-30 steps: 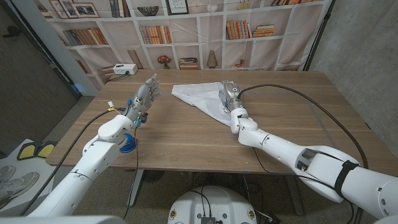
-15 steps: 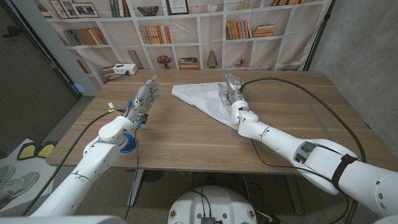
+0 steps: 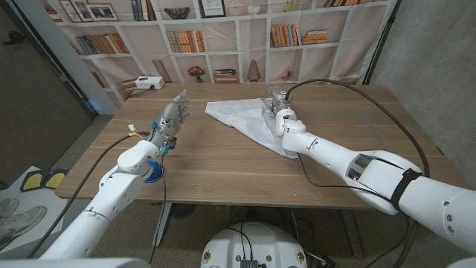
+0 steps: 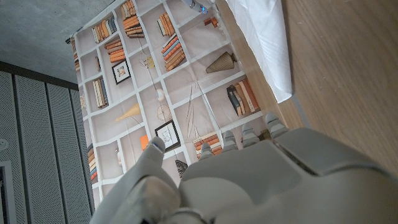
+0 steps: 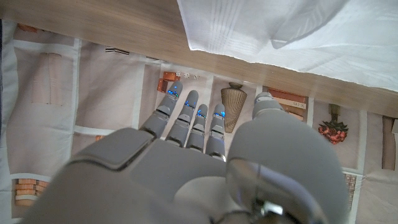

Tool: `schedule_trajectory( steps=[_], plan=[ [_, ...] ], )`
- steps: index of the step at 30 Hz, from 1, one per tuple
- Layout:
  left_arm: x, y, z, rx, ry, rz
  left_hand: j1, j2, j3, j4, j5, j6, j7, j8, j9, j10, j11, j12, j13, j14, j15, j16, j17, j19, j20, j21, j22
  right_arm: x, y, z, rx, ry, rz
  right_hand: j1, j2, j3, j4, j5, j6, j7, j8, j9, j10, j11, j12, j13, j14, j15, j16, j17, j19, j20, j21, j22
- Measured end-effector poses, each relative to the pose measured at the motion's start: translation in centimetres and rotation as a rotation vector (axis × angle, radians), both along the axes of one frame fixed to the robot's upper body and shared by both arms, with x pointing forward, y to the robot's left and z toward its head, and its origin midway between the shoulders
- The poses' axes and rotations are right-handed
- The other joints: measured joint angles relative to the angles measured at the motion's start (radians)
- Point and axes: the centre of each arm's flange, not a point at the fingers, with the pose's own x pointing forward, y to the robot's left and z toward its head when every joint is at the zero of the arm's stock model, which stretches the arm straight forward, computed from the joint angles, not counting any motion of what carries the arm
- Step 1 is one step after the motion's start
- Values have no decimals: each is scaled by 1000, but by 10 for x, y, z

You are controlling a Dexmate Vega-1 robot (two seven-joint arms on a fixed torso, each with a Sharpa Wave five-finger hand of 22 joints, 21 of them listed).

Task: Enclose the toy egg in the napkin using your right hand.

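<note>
A white napkin lies folded into a triangle on the wooden table, its long point toward the near right. My right hand hovers by the napkin's far right corner, fingers straight and apart, holding nothing. In the right wrist view those fingers reach past the napkin toward the bookshelf backdrop. Whatever the cloth covers is hidden. My left hand is raised over the table's left part, fingers spread and empty; in the left wrist view the napkin lies beyond that hand.
A white box sits at the table's far left corner. A blue round object hangs at the left near edge. A black cable arcs over the right half. A printed bookshelf backdrop stands behind the table.
My right hand has moved away from me, from over the napkin's right part to its far right corner. The left hand and the napkin stay put.
</note>
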Motion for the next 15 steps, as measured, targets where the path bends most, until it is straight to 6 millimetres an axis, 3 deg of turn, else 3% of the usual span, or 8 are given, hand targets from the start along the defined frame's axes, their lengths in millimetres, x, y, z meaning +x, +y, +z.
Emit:
schedule_trajectory(
  steps=[15],
  plan=[
    [-8,-4,-3,-4,-5,10,0,0,0,0,0,0,0,0,0,-6,6,0,0,0,0,0,0,4,4,0,0,25,0,16,-30,128,-34,-20,-6,-15,-1,0,17,5,0,0,1,11,0,3,-11,0,4,0,-10,10,-10,5]
  ],
)
